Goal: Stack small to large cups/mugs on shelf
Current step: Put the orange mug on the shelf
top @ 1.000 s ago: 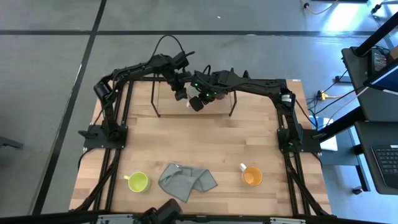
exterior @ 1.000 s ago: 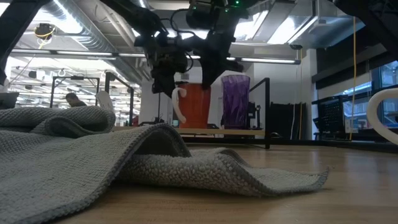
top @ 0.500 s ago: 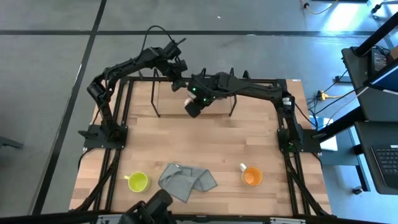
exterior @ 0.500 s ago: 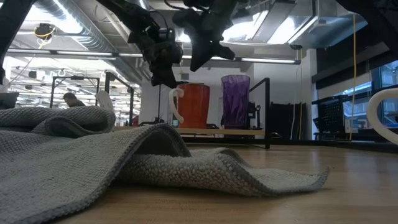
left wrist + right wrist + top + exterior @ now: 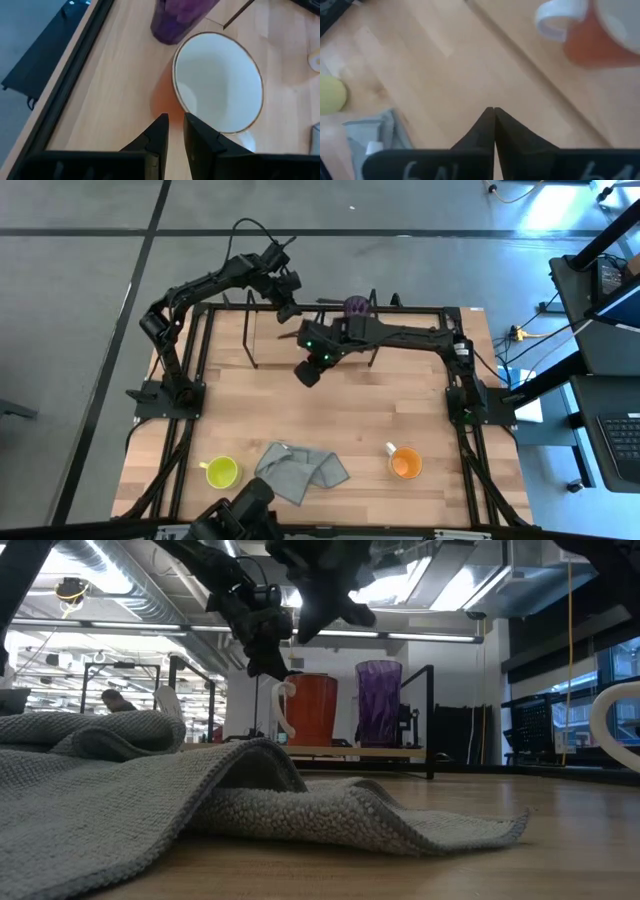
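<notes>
Fingers of the left gripper [image 5: 173,131] stand slightly apart with nothing between them, poised above the shelf [image 5: 352,751] at the far edge of the table [image 5: 350,415]. Just beyond those fingertips sits a mug with a red-orange outside and a white inside [image 5: 218,87], and right past that mug stands the purple tumbler [image 5: 177,17], the two close together on the shelf's wooden base. Seen level across the table, the mug [image 5: 310,710] rests directly below this gripper with its white handle turned away from the tumbler [image 5: 378,702]. Right gripper [image 5: 493,111] has its fingers pressed together and holds nothing; it hangs over bare wood just in front of the shelf, with the red-orange mug [image 5: 600,37] off to one side of it. Well away from both grippers, near the table's front edge, the grey cloth [image 5: 300,469] lies rumpled between the yellow-green mug [image 5: 222,472] and the orange mug [image 5: 404,463]. In the room beyond the table, a person [image 5: 120,700] is partly visible in the distance.
</notes>
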{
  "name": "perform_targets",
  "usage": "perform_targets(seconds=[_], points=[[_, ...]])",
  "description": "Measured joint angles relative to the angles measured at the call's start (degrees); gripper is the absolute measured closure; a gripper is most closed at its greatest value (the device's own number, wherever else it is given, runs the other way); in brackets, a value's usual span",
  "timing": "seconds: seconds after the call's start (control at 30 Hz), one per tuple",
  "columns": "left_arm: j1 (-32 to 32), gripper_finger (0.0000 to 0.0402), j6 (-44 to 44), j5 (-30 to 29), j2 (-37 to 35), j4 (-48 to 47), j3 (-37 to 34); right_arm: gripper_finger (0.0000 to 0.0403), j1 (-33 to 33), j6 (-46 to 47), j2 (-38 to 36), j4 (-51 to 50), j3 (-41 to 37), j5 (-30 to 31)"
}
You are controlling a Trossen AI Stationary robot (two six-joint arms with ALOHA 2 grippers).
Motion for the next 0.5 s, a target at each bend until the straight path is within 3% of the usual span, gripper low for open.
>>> perform_targets(seconds=[0.23, 0.5], points=[[0.1, 0.0349, 0.0, 0.0, 0.0, -5.7, -0.6, 0.0392, 1.7, 2.8, 0.0, -0.2, 0.0, 1.0], [-2.0, 0.0349, 0.0, 5.4, 0.1, -9.3, -7.2, 0.0391, 1.0, 4.1, -1.1, -1.5, 0.1, 6.9]])
